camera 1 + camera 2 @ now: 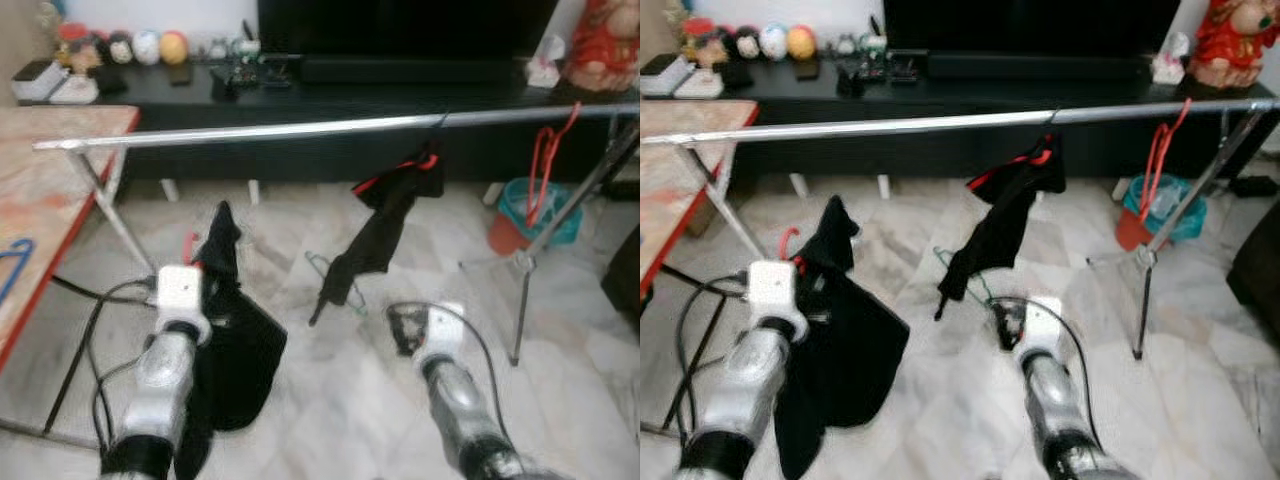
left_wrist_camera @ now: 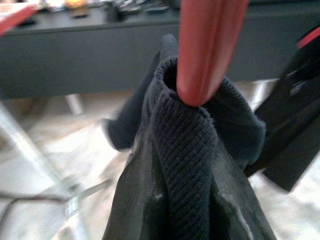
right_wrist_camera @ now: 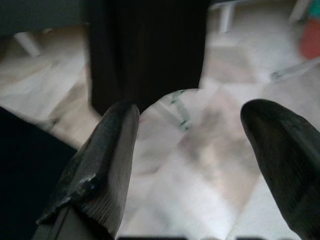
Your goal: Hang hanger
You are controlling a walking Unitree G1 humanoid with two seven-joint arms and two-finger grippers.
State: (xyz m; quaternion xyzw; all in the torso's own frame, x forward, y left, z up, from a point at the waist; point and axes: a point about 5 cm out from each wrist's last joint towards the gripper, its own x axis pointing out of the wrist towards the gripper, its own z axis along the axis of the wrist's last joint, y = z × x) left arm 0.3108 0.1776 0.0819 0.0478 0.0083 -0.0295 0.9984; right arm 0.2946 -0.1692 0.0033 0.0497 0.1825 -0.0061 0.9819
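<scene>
A robot stood before a silver clothes rail with its left gripper clamped on the dark knitted collar of a black garment, from which the red hanger rose. The garment drooped well below the rail, on the side nearer the robot, and only a short red curve of the hanger's hook showed above the cloth beside the white block on the wrist.

The main risk, judged from this hold, was that the fingers gripped fabric as much as plastic: the hanger could twist or slide inside the collar as the arm rose, and its hook might meet the rail at the wrong angle or miss it. The heavy drape could also swing and brush the second black garment, which already hung from the rail by its own red-edged hanger and trailed down towards a green wire hanger lying on the marble floor.

The right gripper was held low under the rail with its fingers spread apart and nothing between them, pointed at the floor beneath that hanging garment. A spare red hanger hooked over the rail's far right end, above a teal bucket, lay clear of the expected path.
</scene>
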